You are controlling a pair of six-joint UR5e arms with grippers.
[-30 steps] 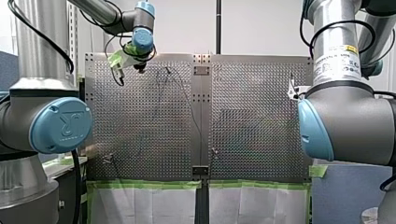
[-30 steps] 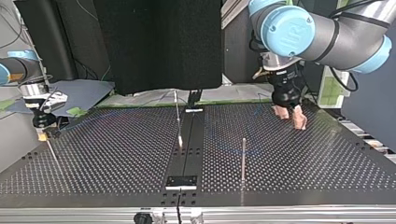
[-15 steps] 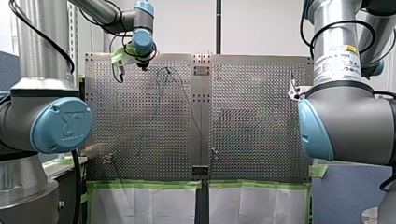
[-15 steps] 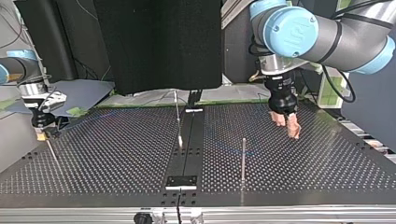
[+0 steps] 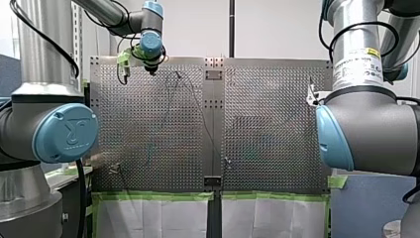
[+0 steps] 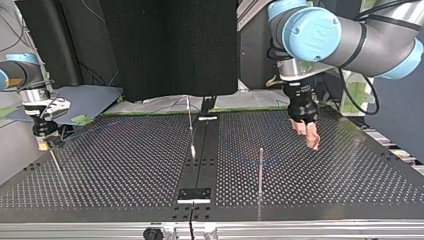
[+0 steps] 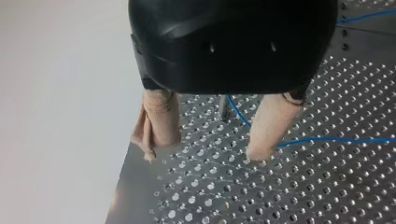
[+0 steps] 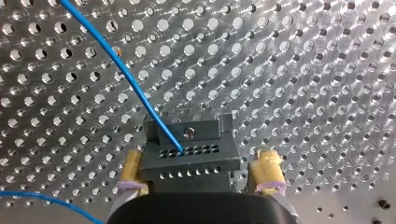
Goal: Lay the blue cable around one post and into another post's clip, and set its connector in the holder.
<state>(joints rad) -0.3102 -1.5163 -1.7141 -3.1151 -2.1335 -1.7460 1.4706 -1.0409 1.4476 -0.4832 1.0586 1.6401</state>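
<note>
Where blue cable (image 8: 122,71) enters connector (image 8: 187,136), right pincer (image 8: 201,158) astride (parted)

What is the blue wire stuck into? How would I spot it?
In the right wrist view, find the shiny table full of holes, then my right gripper with yellow pads. Between its fingers sits a dark grey block. Unlike the shiny table, it is dark, and the blue cable ends in one of its tiny holes.

Apparently in holder (image 8: 196,161): blue cable (image 8: 126,74).
</note>
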